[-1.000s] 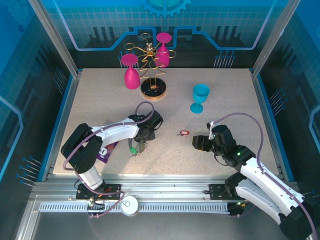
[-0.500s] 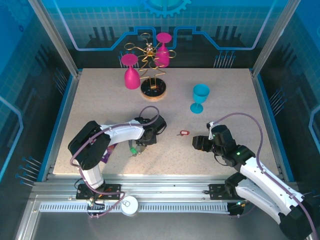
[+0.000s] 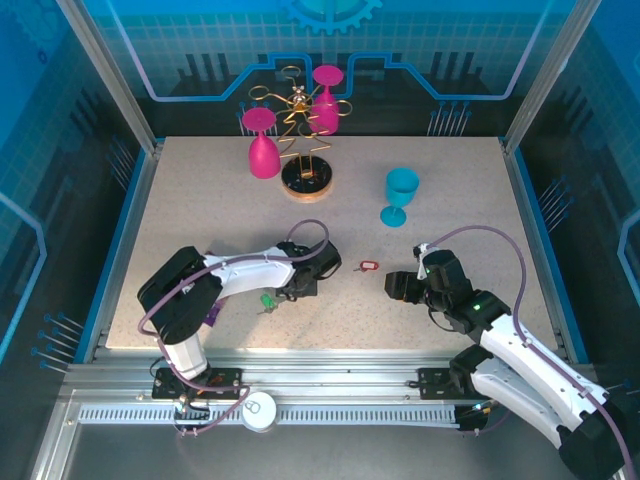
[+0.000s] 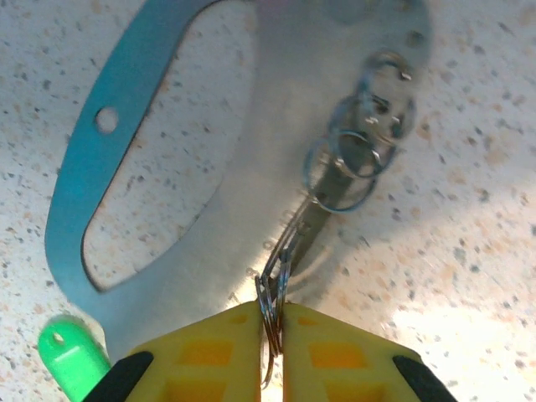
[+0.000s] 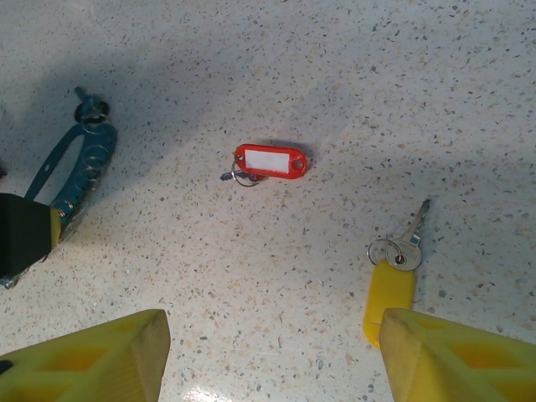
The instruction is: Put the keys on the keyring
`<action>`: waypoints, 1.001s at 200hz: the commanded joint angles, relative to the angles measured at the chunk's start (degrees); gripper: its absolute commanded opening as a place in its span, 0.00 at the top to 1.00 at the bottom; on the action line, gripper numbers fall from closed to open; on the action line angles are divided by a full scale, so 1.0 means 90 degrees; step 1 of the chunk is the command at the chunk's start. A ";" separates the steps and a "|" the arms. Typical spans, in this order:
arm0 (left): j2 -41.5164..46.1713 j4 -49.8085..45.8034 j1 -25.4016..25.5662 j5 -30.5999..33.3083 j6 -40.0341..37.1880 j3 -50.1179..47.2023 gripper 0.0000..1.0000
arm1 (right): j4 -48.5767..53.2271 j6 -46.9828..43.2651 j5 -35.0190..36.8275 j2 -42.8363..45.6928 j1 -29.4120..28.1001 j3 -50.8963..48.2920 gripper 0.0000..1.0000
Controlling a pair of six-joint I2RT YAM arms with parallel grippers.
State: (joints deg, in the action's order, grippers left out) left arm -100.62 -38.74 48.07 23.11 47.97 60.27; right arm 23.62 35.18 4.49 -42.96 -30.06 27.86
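Left gripper (image 4: 270,325) pinches 1 small ring (image 4: 275,280) of the keyring (image 4: 71,201), which lies flat just past its tips. Your right gripper (image 5: 268,356) hangs wide open. You'll find the red key (image 5: 270,163) between the 2 grippers, nearer the right one, long axis left-right; the yellow key (image 5: 392,285) lies closer still to it

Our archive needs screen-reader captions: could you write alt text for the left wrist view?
The left gripper pinches a small ring on the grey keyring, which lies on the speckled table, a separate key's green tag at lower left.
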 commanded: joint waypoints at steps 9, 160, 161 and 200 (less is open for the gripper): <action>0.0336 0.0025 0.0343 -0.0327 -0.0211 -0.0152 0.87 | 0.0159 0.0081 0.0049 0.0076 -0.0079 0.0124 0.32; 0.1772 -0.0830 0.0938 -0.0546 0.0623 -0.0899 0.65 | 0.0209 0.0088 0.0110 0.0152 -0.0079 0.0135 0.32; 0.1769 -0.0836 0.0938 -0.0531 0.0646 -0.0897 0.65 | 0.0203 0.0087 0.0113 0.0148 -0.0083 0.0131 0.32; 0.1307 -0.0715 0.0933 -0.0362 0.1092 -0.0379 0.64 | 0.0289 0.0056 0.0071 0.0094 -0.0073 0.0205 0.32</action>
State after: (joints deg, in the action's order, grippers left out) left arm -85.82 -43.35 56.42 17.76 53.32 53.17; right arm 25.08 35.18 4.51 -42.24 -30.06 27.86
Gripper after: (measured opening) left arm 0.357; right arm 0.683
